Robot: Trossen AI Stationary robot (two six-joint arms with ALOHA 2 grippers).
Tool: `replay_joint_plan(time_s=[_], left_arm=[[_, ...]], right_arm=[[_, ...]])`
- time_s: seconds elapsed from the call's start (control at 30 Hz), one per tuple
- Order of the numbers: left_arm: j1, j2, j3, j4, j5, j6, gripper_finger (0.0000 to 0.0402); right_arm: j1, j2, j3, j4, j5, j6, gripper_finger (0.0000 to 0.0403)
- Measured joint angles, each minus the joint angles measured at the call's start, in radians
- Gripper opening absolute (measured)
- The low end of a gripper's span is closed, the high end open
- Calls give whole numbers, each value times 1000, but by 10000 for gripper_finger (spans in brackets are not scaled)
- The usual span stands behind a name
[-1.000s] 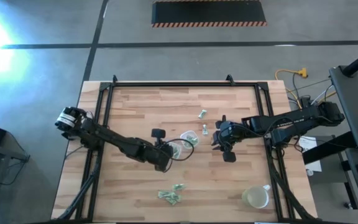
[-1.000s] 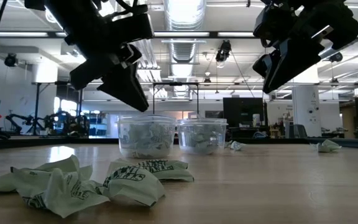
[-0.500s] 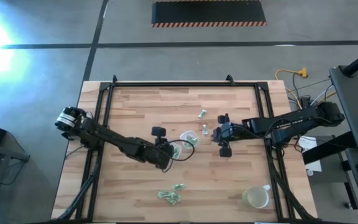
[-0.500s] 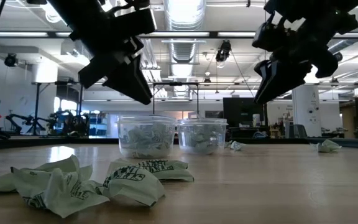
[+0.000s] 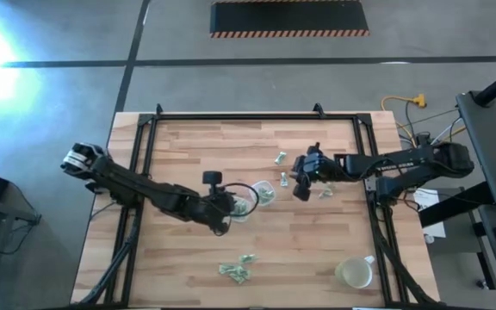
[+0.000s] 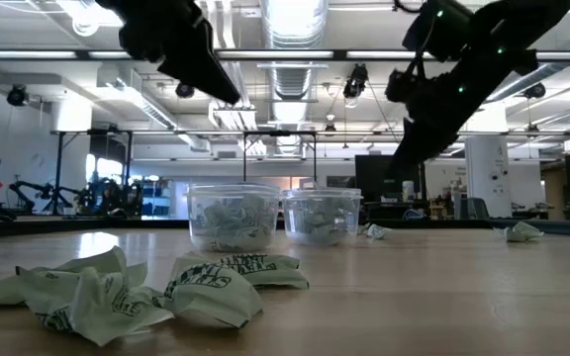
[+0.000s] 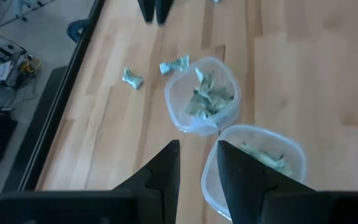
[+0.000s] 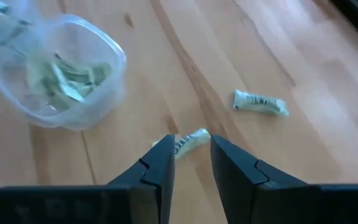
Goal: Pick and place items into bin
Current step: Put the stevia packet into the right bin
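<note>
Matt planked wood table [image 5: 188, 146], two clear glossy plastic tubs [image 8: 58, 74], crumpled paper-like wrappers [image 6: 117, 287].

Landmark: the wooden tabletop [image 5: 188, 146], pale planks bordered by a black metal frame [image 5: 231, 116]; a yellowish-white mug [image 5: 354, 274] stands upright near the tabletop's near right corner, handle toward the far side; beyond the tabletop's far edge, grey floor carries a dark mat [image 5: 289, 17] edged with orange-and-black hazard striping; off the tabletop's far right corner, a yellow cable [image 5: 403, 102] lies coiled beside other wiring; white papers [image 5: 427, 200] rest just past the tabletop's right edge; in the low view, behind the tabletop, a workshop hall with ceiling ducting [image 6: 295, 69] and strip lights.
</note>
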Motion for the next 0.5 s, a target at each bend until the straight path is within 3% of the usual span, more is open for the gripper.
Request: replay_joint_plan(time_s=[0.3, 0.5], left_arm=[[-39, -50, -8, 1, 1, -45, 89], [-53, -49, -8, -2, 1, -46, 89]], right_arm=[[-65, 191, 71, -1, -16, -25, 96], [-92, 280, 104, 50, -161, -49, 118]])
